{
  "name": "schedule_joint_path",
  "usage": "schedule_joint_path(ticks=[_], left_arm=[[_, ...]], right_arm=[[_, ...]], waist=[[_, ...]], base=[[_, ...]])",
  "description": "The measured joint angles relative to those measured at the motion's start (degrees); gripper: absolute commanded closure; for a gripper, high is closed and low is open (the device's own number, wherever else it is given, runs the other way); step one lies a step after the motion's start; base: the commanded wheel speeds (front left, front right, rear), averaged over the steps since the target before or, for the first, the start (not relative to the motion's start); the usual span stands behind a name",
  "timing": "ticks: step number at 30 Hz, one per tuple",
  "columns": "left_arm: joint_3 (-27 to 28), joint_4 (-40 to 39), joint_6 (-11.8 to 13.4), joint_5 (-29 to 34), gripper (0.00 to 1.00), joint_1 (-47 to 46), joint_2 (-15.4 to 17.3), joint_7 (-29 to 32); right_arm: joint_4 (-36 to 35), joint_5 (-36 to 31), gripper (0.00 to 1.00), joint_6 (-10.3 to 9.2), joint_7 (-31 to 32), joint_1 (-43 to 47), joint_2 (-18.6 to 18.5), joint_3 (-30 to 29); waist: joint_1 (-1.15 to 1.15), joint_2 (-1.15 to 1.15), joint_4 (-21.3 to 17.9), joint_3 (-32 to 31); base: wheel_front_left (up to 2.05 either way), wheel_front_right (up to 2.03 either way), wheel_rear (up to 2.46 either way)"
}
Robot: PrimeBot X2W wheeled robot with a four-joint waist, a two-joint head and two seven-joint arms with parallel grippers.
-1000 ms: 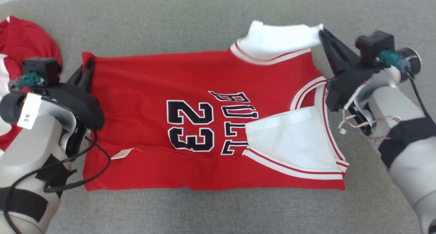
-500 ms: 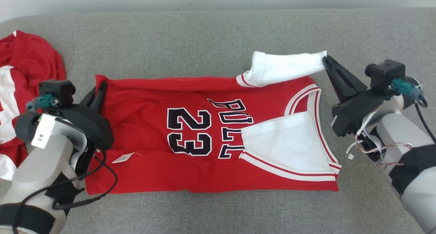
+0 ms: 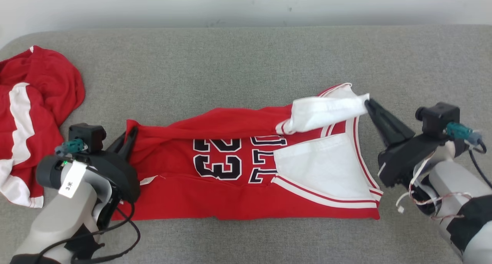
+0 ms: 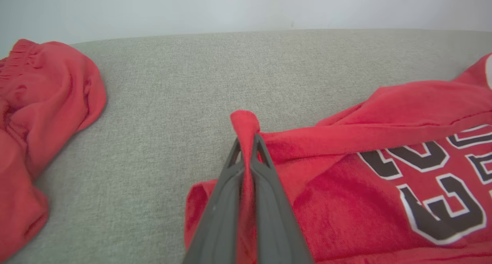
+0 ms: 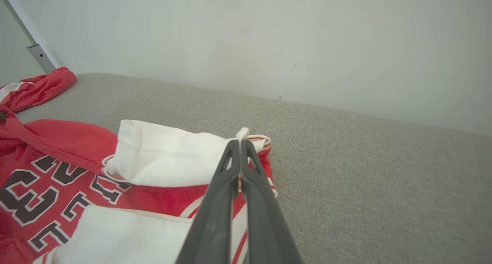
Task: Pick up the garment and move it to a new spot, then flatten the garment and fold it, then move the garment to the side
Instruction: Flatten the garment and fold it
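jersey (image 3: 215, 202) mid-couch (image 3: 230, 64), long axis left–right, far edge raised, draped nearward over print | left gripper (image 3: 133, 130) pinched on red hem corner, left end | right gripper (image 3: 368, 101) pinched on white shoulder, right end | near edge straight nearward from both tips, one arm per end

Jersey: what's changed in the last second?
The left gripper and right gripper, jaws shut on the far edge of the jersey, have pulled that edge toward the robot, folding it over the front so it hides part of the number and lettering. Unchanged: both grips, the near hem, the other red garment on the left. The camera shifted too.
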Motion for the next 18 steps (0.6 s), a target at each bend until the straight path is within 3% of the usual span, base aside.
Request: schedule_joint_path(ticks=[11, 13, 18], left_arm=[[-1.81, 0.19, 0.00, 0.00, 1.00, 3.64, -0.21, -0.24], [-1.93, 0.21, 0.00, 0.00, 0.96, 4.40, -0.31, -0.58], [-2.16, 0.19, 0.00, 0.02, 1.00, 4.42, -0.51, -0.74]], right_arm=[[-3.80, 4.58, 1.00, 0.00, 0.00, 6.66, -2.78, 3.24], [-4.64, 5.14, 1.00, 0.00, 0.02, 7.70, -3.34, 3.83], [-5.03, 5.15, 1.00, 0.00, 0.59, 8.68, -3.78, 5.66]], waist=[[0.00, 0.00, 0.41, -1.87], [0.00, 0.00, 0.36, -2.23], [0.00, 0.00, 0.35, -2.36]], base=[[0.00, 0.00, 0.00], [0.00, 0.00, 0.00], [0.00, 0.00, 0.00]])
